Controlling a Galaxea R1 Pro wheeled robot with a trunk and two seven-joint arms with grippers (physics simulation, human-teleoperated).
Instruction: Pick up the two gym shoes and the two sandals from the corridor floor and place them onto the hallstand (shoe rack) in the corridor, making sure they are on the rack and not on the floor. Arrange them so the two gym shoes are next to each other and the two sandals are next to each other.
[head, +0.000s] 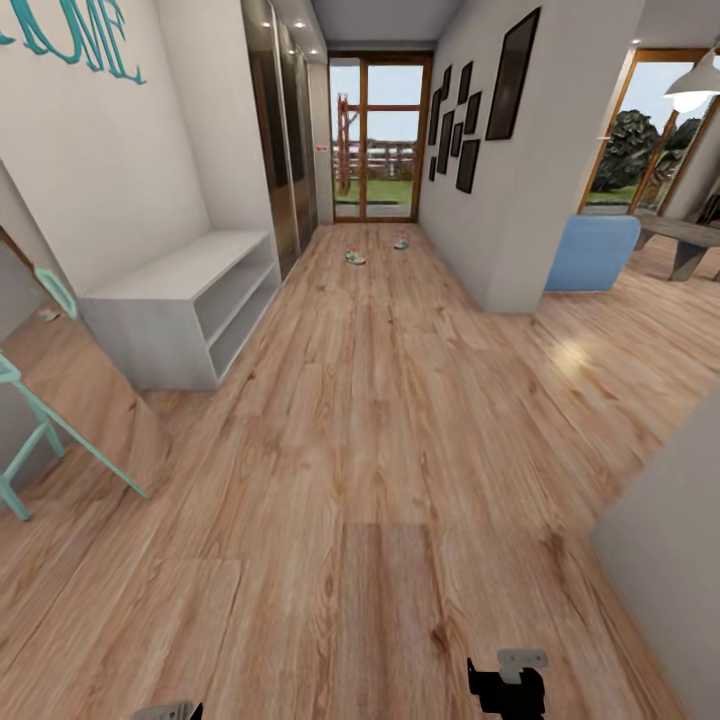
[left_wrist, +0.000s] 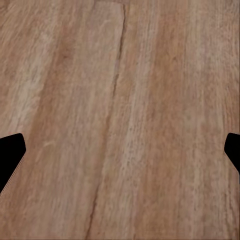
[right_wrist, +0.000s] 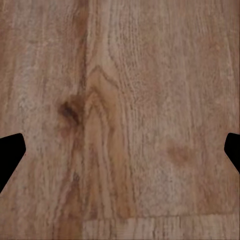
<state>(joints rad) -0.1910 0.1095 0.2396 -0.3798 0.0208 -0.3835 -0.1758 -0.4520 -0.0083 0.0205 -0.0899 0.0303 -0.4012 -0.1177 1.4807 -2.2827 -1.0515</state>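
Two gym shoes lie far down the corridor floor (head: 380, 430) near the glass door, one (head: 355, 257) to the left and one (head: 401, 243) further right, set apart. The sandals are out of view. The hallstand (head: 180, 290), a pale grey low bench with two open shelf levels, stands against the left wall, nothing on it. My right gripper (head: 507, 685) and left gripper (head: 168, 712) sit at the bottom edge of the head view. Each wrist view looks onto bare planks, with the left gripper (left_wrist: 120, 155) and right gripper (right_wrist: 120, 155) open and holding nothing.
A turquoise chair (head: 40, 440) and a leaning mirror stand at the near left. A wall corner (head: 520, 200) with dark frames borders the corridor on the right, a blue armchair (head: 592, 252) behind it. A grey block (head: 670, 560) juts in at the near right.
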